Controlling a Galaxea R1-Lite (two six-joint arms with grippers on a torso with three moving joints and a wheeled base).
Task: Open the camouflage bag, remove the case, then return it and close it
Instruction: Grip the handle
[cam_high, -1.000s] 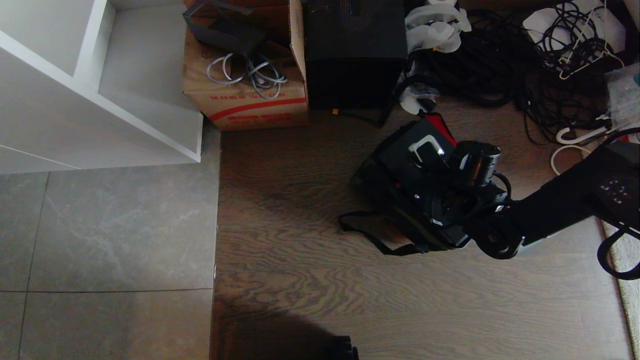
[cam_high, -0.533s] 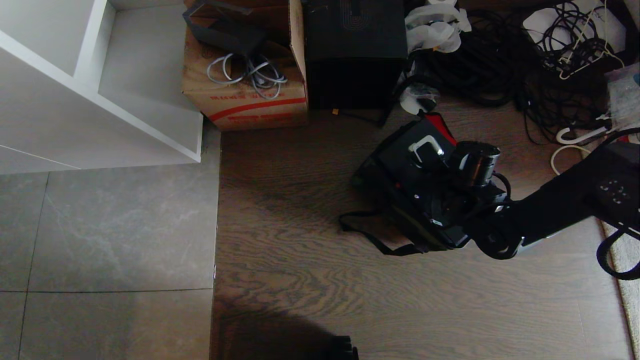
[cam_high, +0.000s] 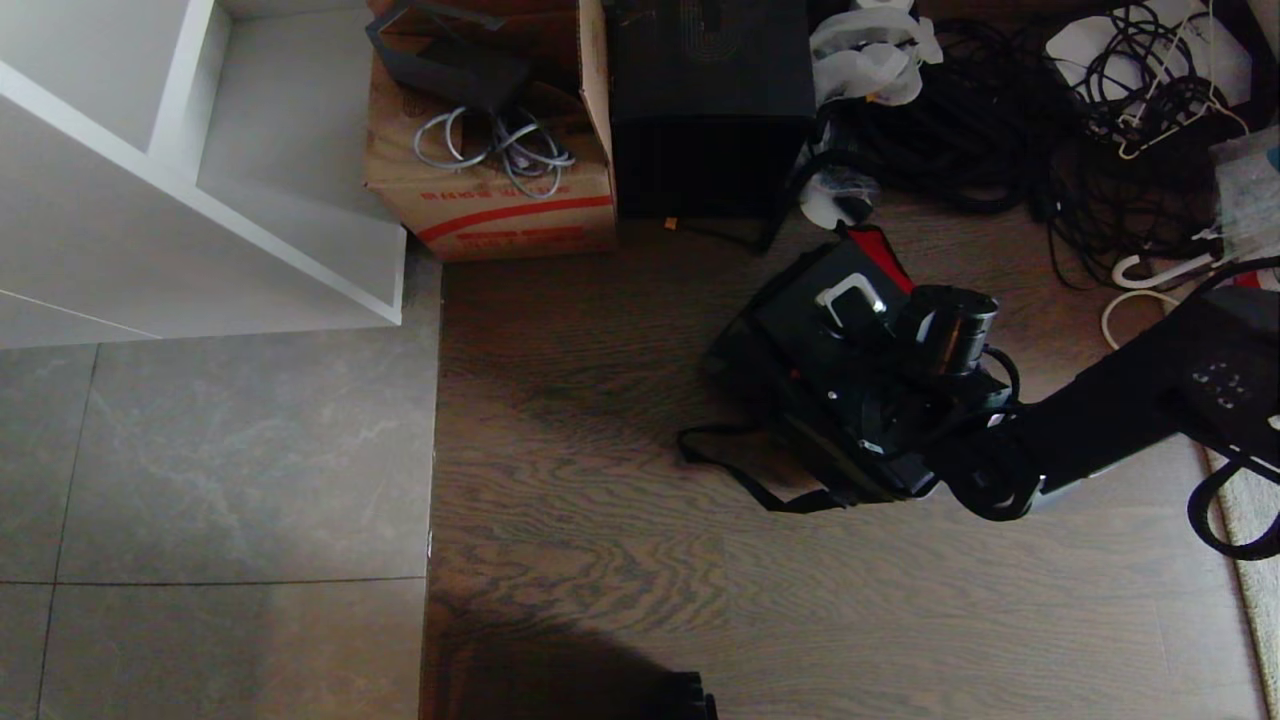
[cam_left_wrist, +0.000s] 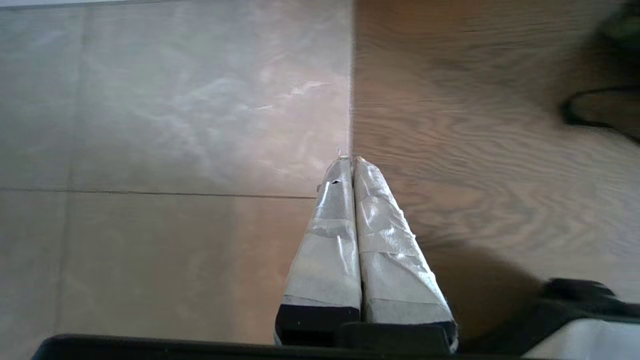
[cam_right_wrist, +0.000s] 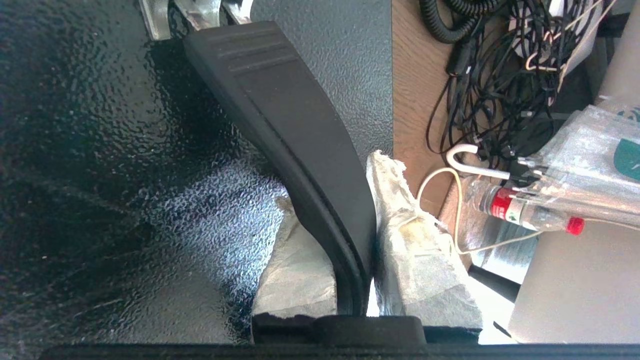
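**Right gripper clamped on the case handle**

Hardly anything has moved since the earlier frame: the right arm and the case sit almost where they were, shifted only a trace.

The right gripper (cam_right_wrist: 350, 200) has its taped fingers (cam_right_wrist: 415, 240) clamped on the black handle bar (cam_right_wrist: 290, 120) of the case (cam_high: 830, 330), one finger on each side of the bar. The case is a flat black hard case with a silver bracket (cam_high: 850, 295) at the handle's end. It lies tilted at the right of the wooden floor (cam_high: 600, 520), partly within the camouflage bag (cam_high: 800, 420), whose red lining (cam_high: 885, 255) shows at the far edge and whose black strap (cam_high: 740, 470) trails on the floor to the left.

The left gripper (cam_left_wrist: 352, 165) hangs over the seam between tile and wood, its taped fingers pressed together, holding nothing.

Farther away stand a brown cardboard carton (cam_high: 490, 190), a plain black box (cam_high: 710, 110) and a tangle of black cables (cam_high: 1000, 130).
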